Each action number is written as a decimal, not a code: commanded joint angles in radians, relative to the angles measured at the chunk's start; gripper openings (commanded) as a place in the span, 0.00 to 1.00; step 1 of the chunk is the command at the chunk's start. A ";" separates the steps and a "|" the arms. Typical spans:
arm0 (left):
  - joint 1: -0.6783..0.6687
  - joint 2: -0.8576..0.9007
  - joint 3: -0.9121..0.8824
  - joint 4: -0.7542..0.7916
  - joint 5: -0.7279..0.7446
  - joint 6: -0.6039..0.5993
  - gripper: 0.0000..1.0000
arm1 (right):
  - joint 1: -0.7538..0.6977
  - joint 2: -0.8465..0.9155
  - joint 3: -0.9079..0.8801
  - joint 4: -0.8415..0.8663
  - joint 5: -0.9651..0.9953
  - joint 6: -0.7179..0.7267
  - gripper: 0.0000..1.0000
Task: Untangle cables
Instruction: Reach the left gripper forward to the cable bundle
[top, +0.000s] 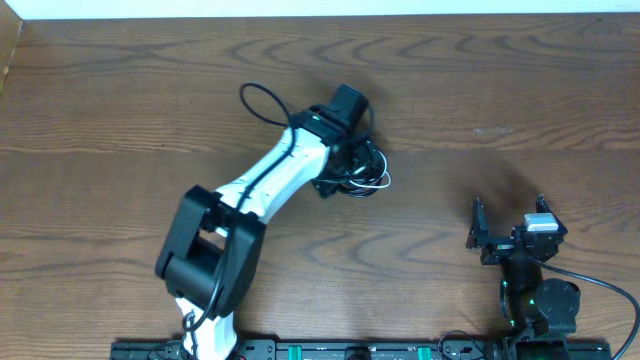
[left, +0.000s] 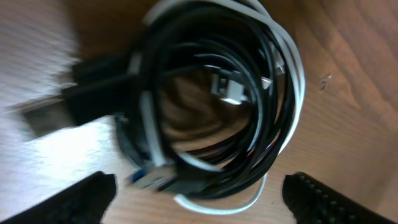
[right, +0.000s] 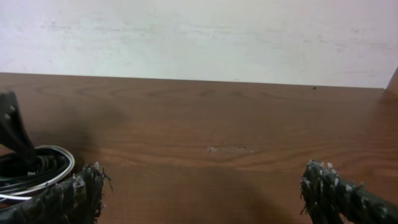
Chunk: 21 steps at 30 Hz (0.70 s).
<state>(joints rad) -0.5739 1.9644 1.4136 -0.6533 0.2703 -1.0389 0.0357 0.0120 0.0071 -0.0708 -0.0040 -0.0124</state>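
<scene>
The left gripper (left: 199, 198) hung right over the cables (left: 211, 106), a small coil of black and white cords lying near the middle of the wooden table (top: 520, 90). Its fingers (left: 84, 199) stood wide apart on either side of the coil, clamping nothing. Well off to the right, by the table's front edge, the right gripper (top: 508, 215) was held well above the tabletop with its fingers (right: 65, 199) spread wide too, holding nothing.

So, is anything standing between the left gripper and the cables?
Nothing visible does. In the left wrist view the left gripper is open just above the cables, which lie in a coil on the table. Its fingers are spread, one toward each side of the coil.
</scene>
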 joint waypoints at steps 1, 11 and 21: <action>-0.028 0.039 0.017 0.006 -0.032 -0.060 0.82 | -0.004 -0.005 -0.002 -0.004 0.000 -0.011 0.99; -0.056 0.056 0.015 0.007 -0.099 -0.066 0.44 | -0.004 -0.005 -0.002 -0.004 0.000 -0.011 0.99; -0.055 -0.055 0.029 0.003 -0.081 0.107 0.07 | -0.004 -0.005 -0.002 -0.004 0.000 -0.011 0.99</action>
<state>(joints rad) -0.6304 2.0010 1.4147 -0.6472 0.2031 -1.0180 0.0357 0.0120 0.0071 -0.0708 -0.0040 -0.0120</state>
